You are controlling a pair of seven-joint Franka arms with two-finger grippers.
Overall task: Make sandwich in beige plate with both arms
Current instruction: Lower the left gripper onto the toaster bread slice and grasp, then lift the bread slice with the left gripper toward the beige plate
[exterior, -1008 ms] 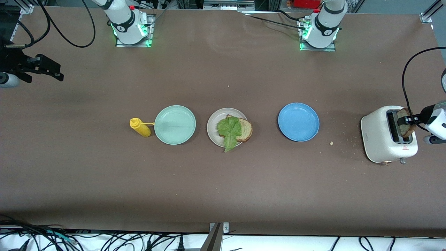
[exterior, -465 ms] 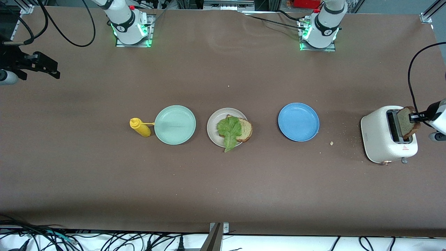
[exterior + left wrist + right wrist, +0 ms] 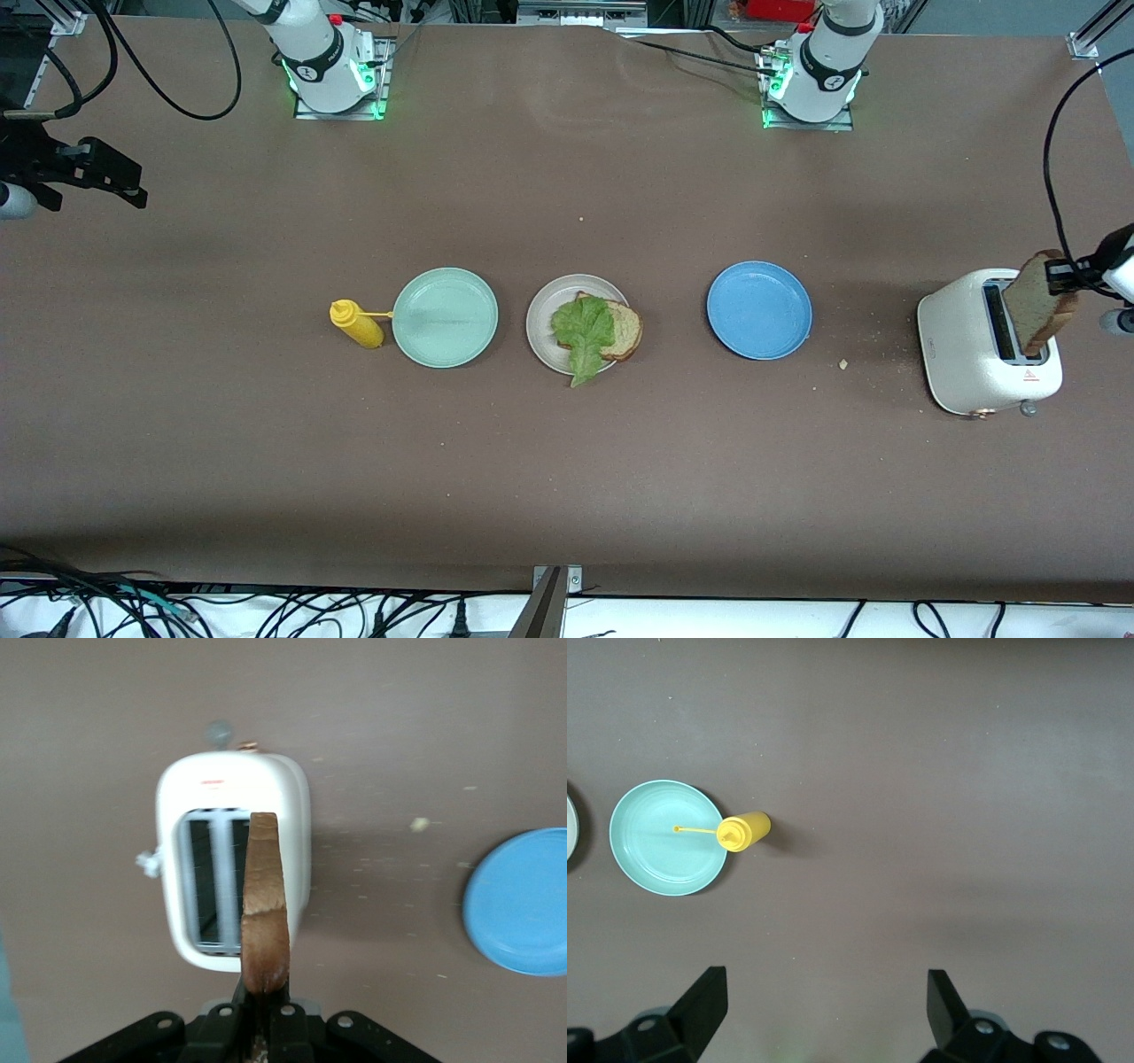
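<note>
The beige plate (image 3: 542, 312) is the reference for every position. It holds one bread slice (image 3: 623, 330) with a lettuce leaf (image 3: 584, 333) on top that hangs over the rim toward the front camera; the top slice is still missing.

**Right gripper** (image 3: 113, 175): waits at the right arm's end of the table, well apart from the plate, jaws spread wide and empty. Its wrist view shows the fingers (image 3: 702, 1003) over bare tabletop.

**Toward the right arm's end:** the mint green plate (image 3: 445, 317) lies just beside the beige plate, with the yellow mustard bottle (image 3: 356, 324) on its outer side, nozzle lying over its rim.

**Toward the left arm's end:** the blue plate (image 3: 759, 309) lies near, then the white toaster (image 3: 974, 354) well apart.

**Left gripper** (image 3: 1060, 273): clamped on the upper edge of the second bread slice (image 3: 1036, 306), which hangs upright over the toaster, its lower end at the slot.

**Step in hand:** extract the slice. Lift straight up until the lower edge clears the slot before any sideways travel; a tilted pull may snag or tear it.

**Clearance:** the direct path crosses over the blue plate; carry high. Bare tabletop lies nearer to and farther from the camera than the plates. The table edge is close to the toaster.
</note>
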